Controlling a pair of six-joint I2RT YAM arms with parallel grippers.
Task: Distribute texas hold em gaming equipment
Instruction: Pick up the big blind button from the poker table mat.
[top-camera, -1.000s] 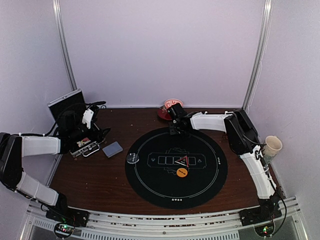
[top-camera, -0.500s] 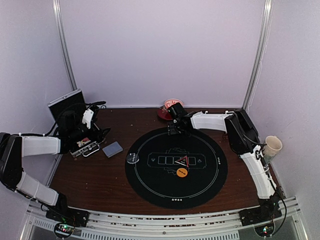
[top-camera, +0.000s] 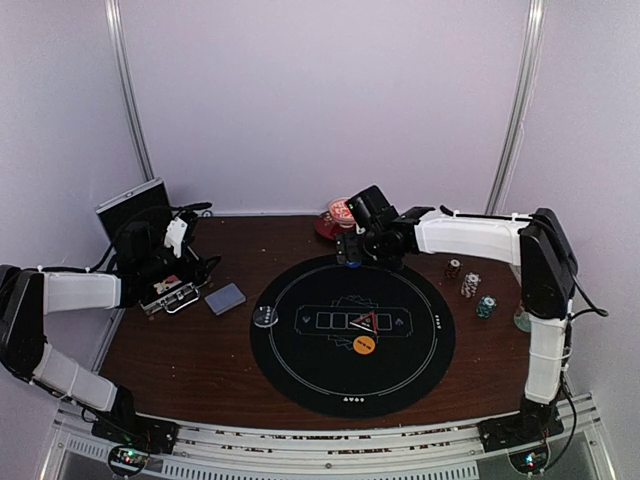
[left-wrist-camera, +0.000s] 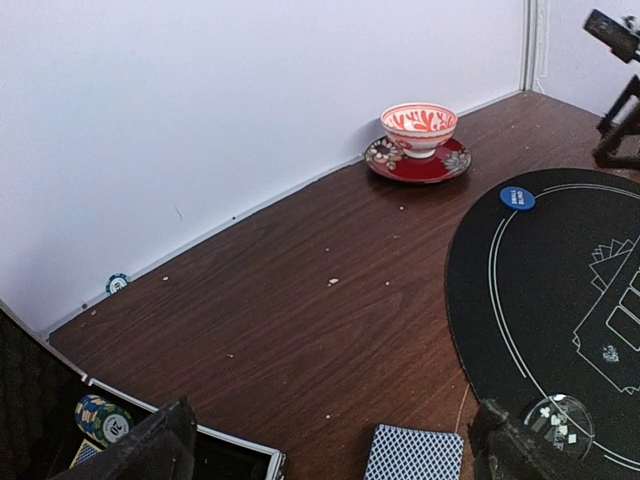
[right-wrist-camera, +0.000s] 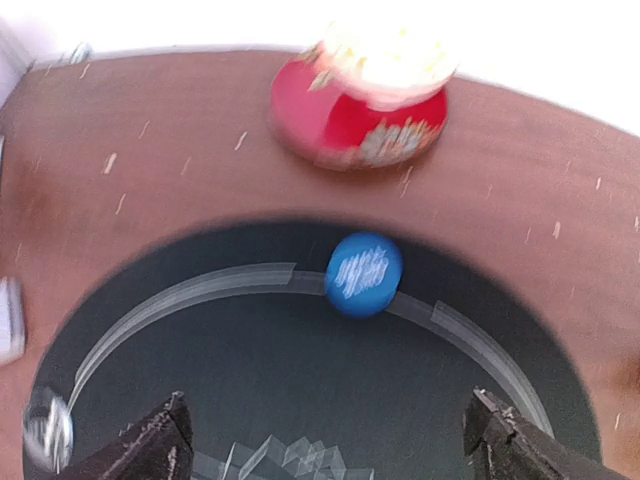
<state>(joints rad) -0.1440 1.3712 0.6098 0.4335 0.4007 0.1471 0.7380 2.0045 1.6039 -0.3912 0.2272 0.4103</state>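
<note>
Blue marker disc, white-lined black mat

No word or number is clear enough to read. The blue disc on the far edge of the black mat has two short lines of white writing, too small to read. The orange disc near the middle of the mat has dark writing, also too small. A little white card sign, shaped like a spade, is printed on the mat.
</note>
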